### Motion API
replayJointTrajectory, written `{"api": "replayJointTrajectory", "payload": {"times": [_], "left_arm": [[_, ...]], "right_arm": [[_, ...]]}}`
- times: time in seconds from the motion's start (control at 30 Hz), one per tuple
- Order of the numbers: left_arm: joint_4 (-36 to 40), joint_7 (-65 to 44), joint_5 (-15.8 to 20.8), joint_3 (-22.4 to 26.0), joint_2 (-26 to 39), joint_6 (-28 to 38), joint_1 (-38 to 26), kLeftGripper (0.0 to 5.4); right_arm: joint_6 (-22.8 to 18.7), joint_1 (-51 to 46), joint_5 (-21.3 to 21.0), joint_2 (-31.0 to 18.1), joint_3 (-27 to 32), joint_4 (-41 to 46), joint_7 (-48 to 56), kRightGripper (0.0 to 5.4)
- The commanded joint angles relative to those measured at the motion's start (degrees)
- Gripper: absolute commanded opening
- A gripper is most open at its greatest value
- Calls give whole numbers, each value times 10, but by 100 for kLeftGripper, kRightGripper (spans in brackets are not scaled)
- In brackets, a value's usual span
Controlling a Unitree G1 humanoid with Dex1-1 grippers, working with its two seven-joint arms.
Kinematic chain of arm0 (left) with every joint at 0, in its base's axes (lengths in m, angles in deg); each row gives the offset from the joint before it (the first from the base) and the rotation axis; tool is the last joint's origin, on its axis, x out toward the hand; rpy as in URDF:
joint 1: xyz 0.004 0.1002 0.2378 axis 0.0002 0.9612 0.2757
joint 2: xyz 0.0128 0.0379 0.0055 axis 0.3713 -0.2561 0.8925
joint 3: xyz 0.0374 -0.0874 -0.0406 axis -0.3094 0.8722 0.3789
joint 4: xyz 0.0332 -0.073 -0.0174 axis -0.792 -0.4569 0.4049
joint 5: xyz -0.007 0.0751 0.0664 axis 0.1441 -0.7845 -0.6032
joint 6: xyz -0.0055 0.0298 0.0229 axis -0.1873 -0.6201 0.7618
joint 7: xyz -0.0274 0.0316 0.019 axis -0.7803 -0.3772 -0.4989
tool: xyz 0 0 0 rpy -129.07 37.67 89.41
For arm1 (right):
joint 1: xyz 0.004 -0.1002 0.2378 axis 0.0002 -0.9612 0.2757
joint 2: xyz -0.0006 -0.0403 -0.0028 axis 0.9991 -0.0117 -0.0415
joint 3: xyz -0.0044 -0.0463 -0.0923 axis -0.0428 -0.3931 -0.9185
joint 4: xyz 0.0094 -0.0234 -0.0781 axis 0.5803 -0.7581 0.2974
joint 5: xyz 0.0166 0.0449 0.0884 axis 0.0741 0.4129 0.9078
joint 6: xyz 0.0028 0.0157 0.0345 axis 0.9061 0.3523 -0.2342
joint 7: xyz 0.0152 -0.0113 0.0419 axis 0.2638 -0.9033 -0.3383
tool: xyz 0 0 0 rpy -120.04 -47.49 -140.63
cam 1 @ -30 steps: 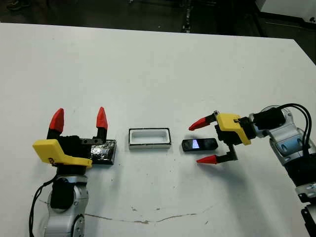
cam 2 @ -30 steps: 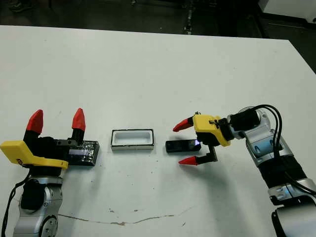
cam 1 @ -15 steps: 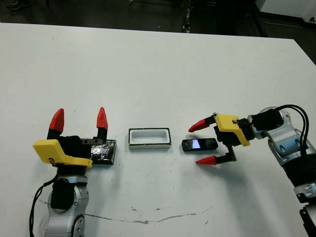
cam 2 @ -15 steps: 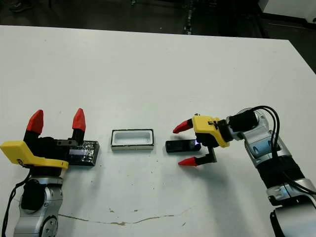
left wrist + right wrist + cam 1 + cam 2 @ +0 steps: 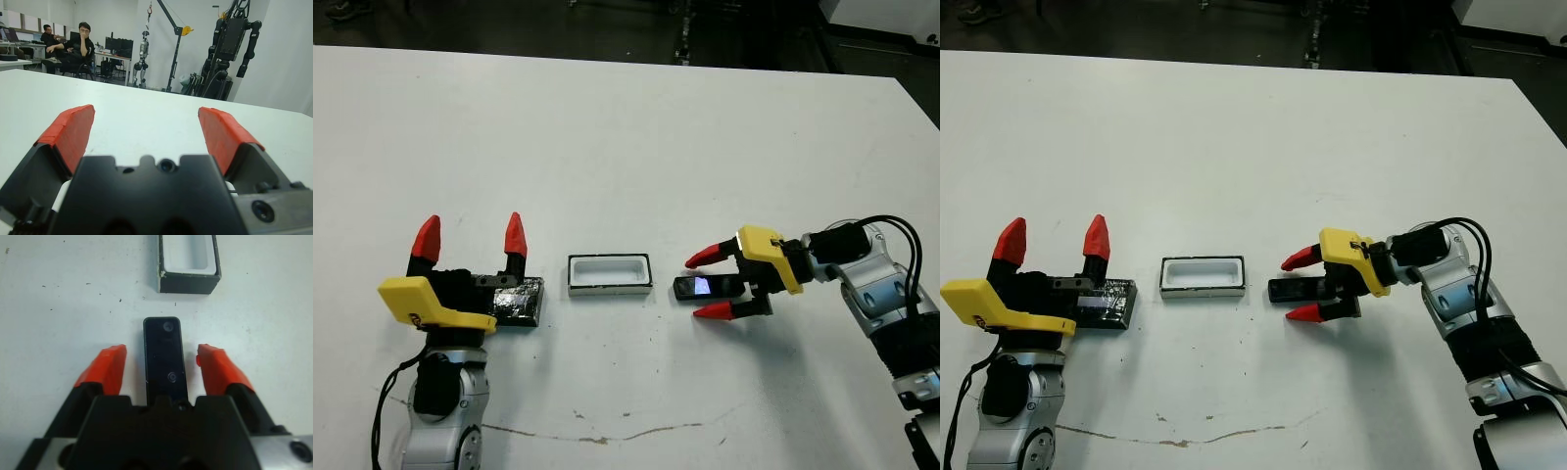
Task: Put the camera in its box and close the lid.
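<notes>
Right gripper [image 5: 712,285] straddles the camera [image 5: 707,286], fingers apart with a clear gap each side, not touching it. Camera lies flat on the table [image 5: 626,147], just right of the box [image 5: 610,274]; its right end is hidden under the gripper body. Box is open, white inside, nothing in it. Left gripper [image 5: 470,238] is spread wide, tips raised, holding nothing. Lid [image 5: 521,300] lies left of the box, its left part covered by that gripper's body.
</notes>
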Motion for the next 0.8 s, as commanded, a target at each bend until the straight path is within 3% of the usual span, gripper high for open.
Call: {"api": "replayJointTrajectory", "payload": {"times": [0.03,0.37,0.63,0.8], "left_arm": [[2,2,1,-1,-1,-4,8,540],[1,7,-10,0,-3,-3,8,540],[2,6,-2,-1,-3,-4,8,540],[1,8,-3,-1,-4,-3,8,540]], "right_arm": [[-11,-11,-1,-1,1,4,-8,320],[-12,-13,-4,-5,0,14,-16,166],[-3,-13,-2,-5,5,12,-17,167],[-40,-10,5,-7,23,40,-46,167]]}}
